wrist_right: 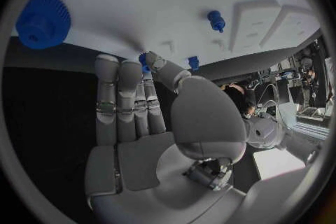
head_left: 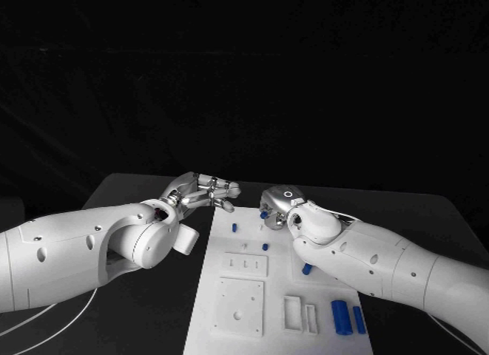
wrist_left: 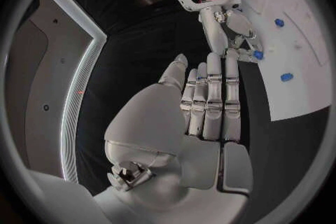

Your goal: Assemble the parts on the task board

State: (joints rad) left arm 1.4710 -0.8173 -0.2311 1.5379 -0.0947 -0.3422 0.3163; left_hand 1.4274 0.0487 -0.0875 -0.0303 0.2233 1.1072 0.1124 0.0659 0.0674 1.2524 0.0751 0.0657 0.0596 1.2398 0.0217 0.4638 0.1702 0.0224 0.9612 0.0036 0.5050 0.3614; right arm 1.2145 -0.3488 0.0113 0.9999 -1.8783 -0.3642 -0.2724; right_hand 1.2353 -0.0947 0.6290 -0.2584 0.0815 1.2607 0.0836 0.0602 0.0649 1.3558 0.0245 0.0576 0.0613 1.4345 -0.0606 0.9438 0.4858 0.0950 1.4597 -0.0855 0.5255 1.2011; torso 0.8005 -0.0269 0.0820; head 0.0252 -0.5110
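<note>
Task board (head_left: 236, 325) holds blue parts (head_left: 339, 317).

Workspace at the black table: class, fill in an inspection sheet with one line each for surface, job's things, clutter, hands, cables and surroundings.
Surface: black table, white board in the middle.
Job's things: blue parts on the board, two cylinders at its near right, a blue gear by its edge.
Clutter: nothing seen.
Hands: left hand off the board's far left corner, fingers straight, holding nothing; right hand at the far edge, pinching a small blue part.
Cables: white cable under the left arm.
Surroundings: dark.
</note>
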